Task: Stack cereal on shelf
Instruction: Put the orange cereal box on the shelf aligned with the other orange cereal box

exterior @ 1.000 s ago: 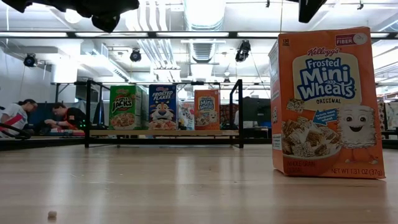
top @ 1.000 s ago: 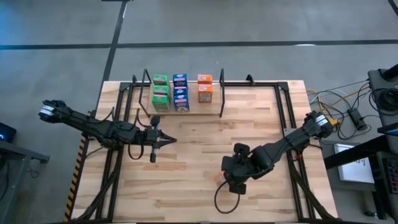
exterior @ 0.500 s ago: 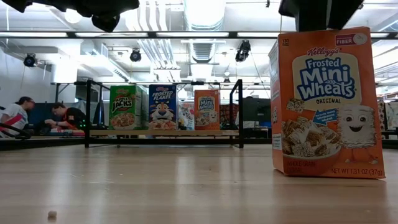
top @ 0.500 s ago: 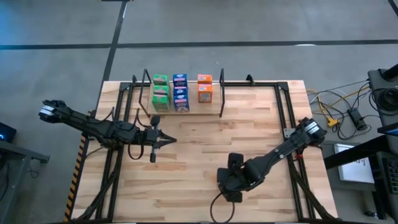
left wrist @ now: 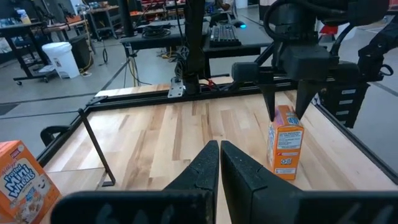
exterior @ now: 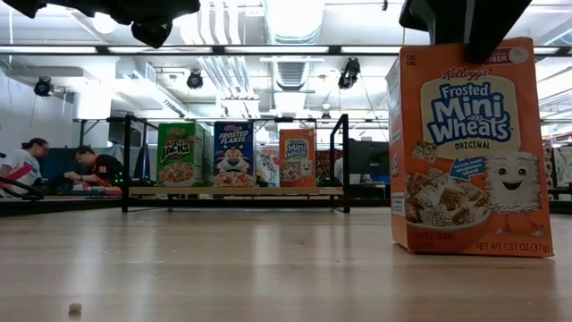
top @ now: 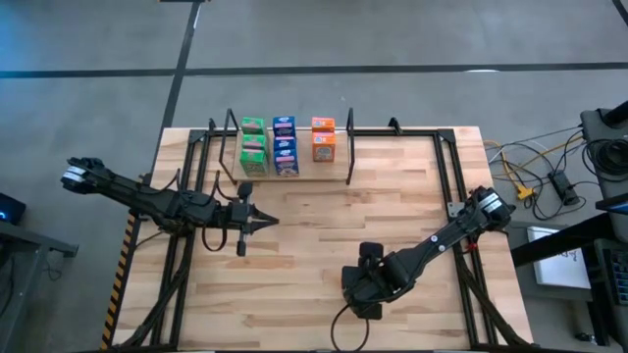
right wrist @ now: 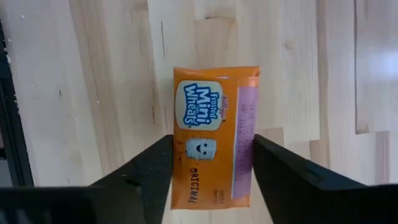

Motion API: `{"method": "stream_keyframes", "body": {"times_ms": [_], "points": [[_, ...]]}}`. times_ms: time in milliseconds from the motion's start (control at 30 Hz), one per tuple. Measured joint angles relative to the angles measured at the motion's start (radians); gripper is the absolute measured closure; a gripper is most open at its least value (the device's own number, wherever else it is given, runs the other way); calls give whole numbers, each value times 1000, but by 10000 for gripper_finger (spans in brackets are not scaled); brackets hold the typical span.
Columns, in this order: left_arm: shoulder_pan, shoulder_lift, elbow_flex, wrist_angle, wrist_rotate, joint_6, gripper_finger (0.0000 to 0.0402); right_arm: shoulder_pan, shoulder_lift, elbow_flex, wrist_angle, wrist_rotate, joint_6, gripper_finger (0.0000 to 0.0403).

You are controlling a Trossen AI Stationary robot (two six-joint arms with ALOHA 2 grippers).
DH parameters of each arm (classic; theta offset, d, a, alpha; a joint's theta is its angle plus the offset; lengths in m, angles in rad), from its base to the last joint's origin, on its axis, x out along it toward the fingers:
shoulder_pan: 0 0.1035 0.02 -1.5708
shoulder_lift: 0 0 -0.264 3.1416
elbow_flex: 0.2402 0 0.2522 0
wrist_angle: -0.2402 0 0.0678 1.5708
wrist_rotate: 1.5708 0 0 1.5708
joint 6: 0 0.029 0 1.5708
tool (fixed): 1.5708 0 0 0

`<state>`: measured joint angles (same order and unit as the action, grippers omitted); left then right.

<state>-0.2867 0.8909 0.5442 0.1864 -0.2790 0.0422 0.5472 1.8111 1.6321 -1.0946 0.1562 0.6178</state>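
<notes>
An orange Mini Wheats cereal box (exterior: 469, 148) stands upright on its base near the table's front edge. My right gripper (right wrist: 213, 140) is above it, pointing steeply down, its two fingers closed against the box's top end. In the high view the right arm (top: 392, 270) hides the box. On the shelf (exterior: 237, 190) at the far side, green (exterior: 180, 154), blue (exterior: 233, 154) and orange (exterior: 297, 156) cereal boxes stand in a row. My left gripper (top: 270, 223) hovers shut at the table's left, pointing at the right arm. My right gripper pinches the orange box at its top end (right wrist: 181, 146), one finger on the front face and one on the back face. The fingers come from above, pointing steeply down, across the box's thin side. The box stands upright, its base on the table.
Black frame rails (top: 456, 186) run along the table's left and right sides. Black wire uprights (top: 350, 147) bound the shelf, which has free room to the right of its orange box. Bare wood lies between the shelf and the held box. People sit in the room beyond the table (exterior: 27, 165).
My right gripper has moved toward the table's near edge and a little left, and has come down over the orange box. Its fingers now reach lower on the box's top end. The box stays where it was.
</notes>
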Motion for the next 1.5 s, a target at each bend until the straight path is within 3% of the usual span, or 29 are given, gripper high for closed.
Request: {"method": "stream_keyframes", "body": {"times_ms": [333,633,967,1233,1500], "points": [[0,0,0,18,0,0,401,-4,0,0,5,-2,-43,264],[0,-5,0,48,0,0,401,-54,-47,0,5,-9,-131,279],[0,-122,0,10,0,41,401,-321,-158,10,2,-7,-423,280],[0,-143,-16,-10,-2,79,401,-541,-135,204,0,-26,-729,280],[0,-135,-16,-11,-2,74,401,-656,-64,351,-41,-34,-902,280]]}}
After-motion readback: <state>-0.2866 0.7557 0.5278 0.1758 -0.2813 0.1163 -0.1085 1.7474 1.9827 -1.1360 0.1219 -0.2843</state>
